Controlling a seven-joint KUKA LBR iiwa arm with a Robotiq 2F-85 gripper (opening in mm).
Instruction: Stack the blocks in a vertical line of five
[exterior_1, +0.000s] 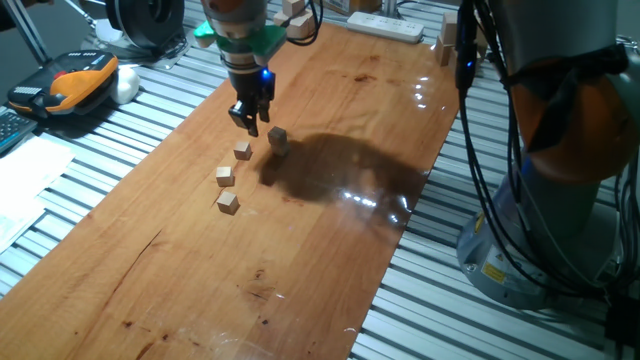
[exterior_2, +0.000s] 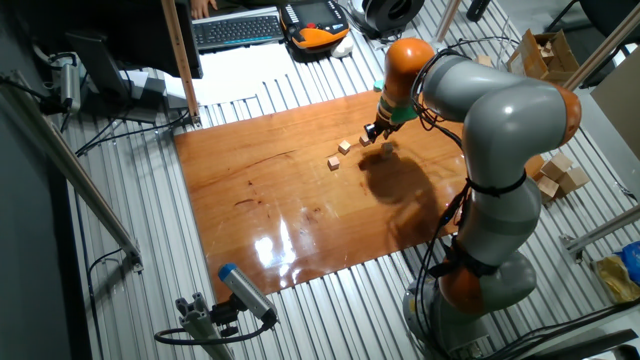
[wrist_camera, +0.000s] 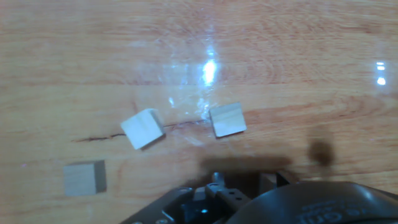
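Five small tan blocks lie on the wooden board (exterior_1: 330, 260): a stack of two just right of the gripper, then a loose row of three (exterior_1: 243, 150), (exterior_1: 225, 176), (exterior_1: 228, 202) running toward the front. My gripper (exterior_1: 251, 124) hangs low over the board just behind the nearest blocks, its dark fingers drawn close together. Nothing sits between them. The hand view shows three blocks (wrist_camera: 142, 129), (wrist_camera: 227, 119), (wrist_camera: 84, 178) flat on the board. From the other side, the gripper (exterior_2: 372, 132) stands next to the blocks (exterior_2: 345, 146), (exterior_2: 333, 162), (exterior_2: 388, 147).
The arm's grey base (exterior_2: 480, 270) stands at the board's right side. Larger pale wooden blocks (exterior_2: 555, 172) lie beyond it. A power strip (exterior_1: 385, 26) and an orange handset (exterior_1: 82, 80) sit on the slatted table (exterior_1: 120, 140) behind and to the left.
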